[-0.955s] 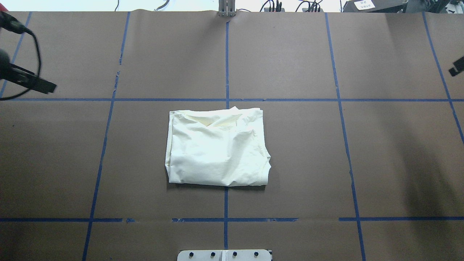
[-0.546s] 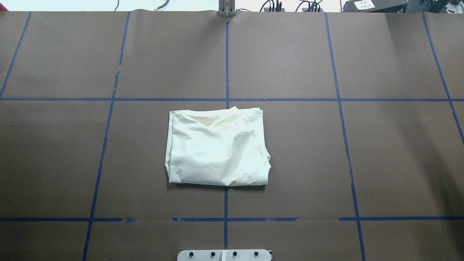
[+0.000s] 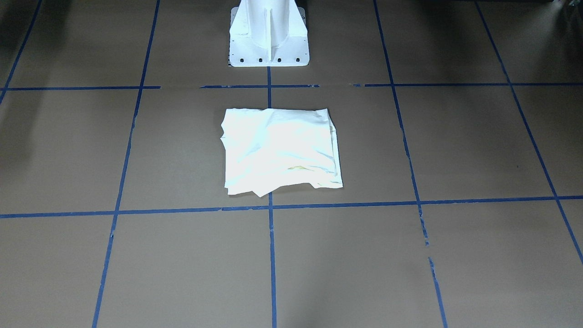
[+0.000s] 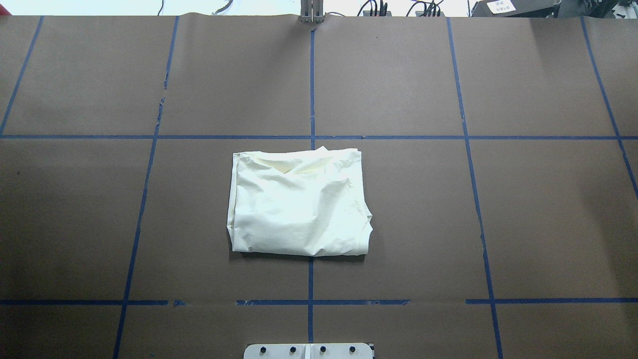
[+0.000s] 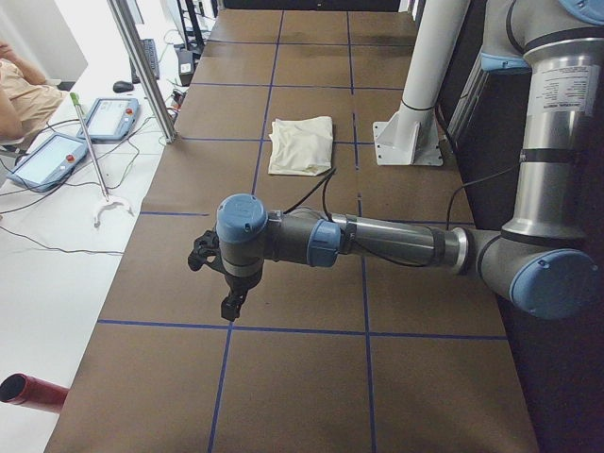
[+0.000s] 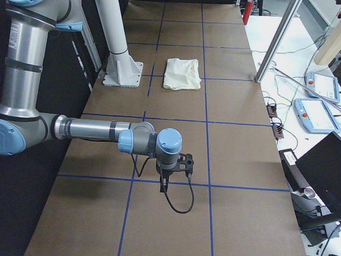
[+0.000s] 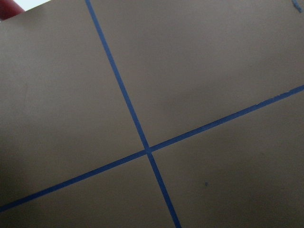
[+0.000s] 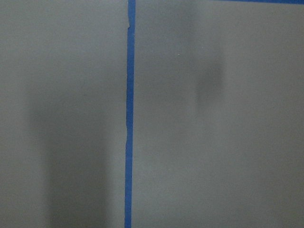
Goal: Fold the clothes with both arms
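Observation:
The cream-white shirt (image 4: 299, 203) lies folded into a compact rectangle at the table's middle, plain side up, its print hidden. It also shows in the front view (image 3: 280, 150), the left side view (image 5: 302, 144) and the right side view (image 6: 182, 73). Both arms are out to the table's ends, far from the shirt. My left gripper (image 5: 227, 297) hangs over the table's left end, seen only in the left side view; I cannot tell if it is open or shut. My right gripper (image 6: 173, 169) hangs over the right end, seen only in the right side view; I cannot tell its state.
The brown paper table (image 4: 398, 224) carries a grid of blue tape lines (image 4: 311, 85). The white pedestal base (image 3: 268, 34) stands at the robot's side of the shirt. Teach pendants (image 5: 111, 118) and a person (image 5: 19, 90) are beyond the far edge.
A black gripper part at the overhead view's left edge and another at its right edge have left that view. The shirt has not moved.

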{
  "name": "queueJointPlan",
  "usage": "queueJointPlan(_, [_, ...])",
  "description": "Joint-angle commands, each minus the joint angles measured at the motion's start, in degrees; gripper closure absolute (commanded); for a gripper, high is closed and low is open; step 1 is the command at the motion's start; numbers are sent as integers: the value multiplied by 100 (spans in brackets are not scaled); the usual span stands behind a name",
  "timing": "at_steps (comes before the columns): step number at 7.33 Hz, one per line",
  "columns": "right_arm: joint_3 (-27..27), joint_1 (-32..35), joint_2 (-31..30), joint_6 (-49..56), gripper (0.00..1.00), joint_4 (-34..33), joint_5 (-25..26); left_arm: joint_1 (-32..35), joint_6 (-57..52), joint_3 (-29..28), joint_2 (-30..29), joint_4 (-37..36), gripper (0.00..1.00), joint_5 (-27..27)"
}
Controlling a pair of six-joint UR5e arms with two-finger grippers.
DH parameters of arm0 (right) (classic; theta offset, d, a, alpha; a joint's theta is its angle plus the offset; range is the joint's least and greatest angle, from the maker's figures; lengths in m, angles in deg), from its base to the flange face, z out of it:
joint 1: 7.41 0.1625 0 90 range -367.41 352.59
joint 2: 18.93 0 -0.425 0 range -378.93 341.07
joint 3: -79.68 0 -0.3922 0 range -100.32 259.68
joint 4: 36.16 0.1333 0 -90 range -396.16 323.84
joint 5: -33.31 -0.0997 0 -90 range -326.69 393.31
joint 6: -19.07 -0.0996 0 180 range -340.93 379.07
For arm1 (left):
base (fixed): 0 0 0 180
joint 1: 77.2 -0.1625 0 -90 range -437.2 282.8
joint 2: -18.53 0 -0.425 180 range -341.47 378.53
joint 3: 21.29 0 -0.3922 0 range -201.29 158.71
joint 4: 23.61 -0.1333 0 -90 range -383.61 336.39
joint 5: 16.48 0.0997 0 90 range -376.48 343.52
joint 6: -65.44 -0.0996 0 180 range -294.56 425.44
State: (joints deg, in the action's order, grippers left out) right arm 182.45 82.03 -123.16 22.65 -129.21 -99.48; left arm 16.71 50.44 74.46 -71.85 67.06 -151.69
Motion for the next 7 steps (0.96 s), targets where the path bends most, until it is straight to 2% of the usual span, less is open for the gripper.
queueJointPlan(1, [320,47,51,-67,0,6,-143,22,110,-118,73,-23,0,21])
queueJointPlan(3, [375,47,69,-584,0,14,-108,13,611,-83,55,12,0,30])
queueJointPlan(7, [331,47,122,-507,0,14,-81,-22,612,-92,151,47,0,30])
